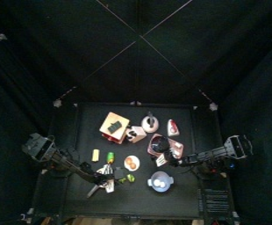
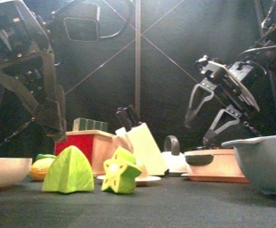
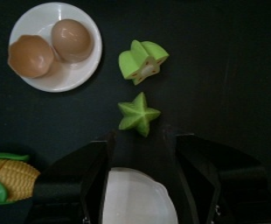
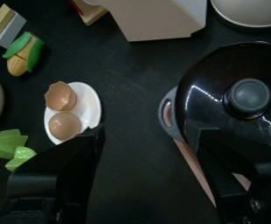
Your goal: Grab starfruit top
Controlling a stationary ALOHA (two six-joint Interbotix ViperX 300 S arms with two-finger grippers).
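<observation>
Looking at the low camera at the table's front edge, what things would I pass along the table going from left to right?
Pale bowl → corn cob → big green starfruit piece → small starfruit piece in front of a plate → white kettle → pink tray with a lidded pot → grey bowl. The red box and knife block stand behind, overlapping these.

Starfruit top [image 3: 138,114] smooth matt plastic, plate [image 3: 56,74] glossy white, pot lid [image 4: 237,96] glossy black, table [image 3: 219,70] matt.
</observation>
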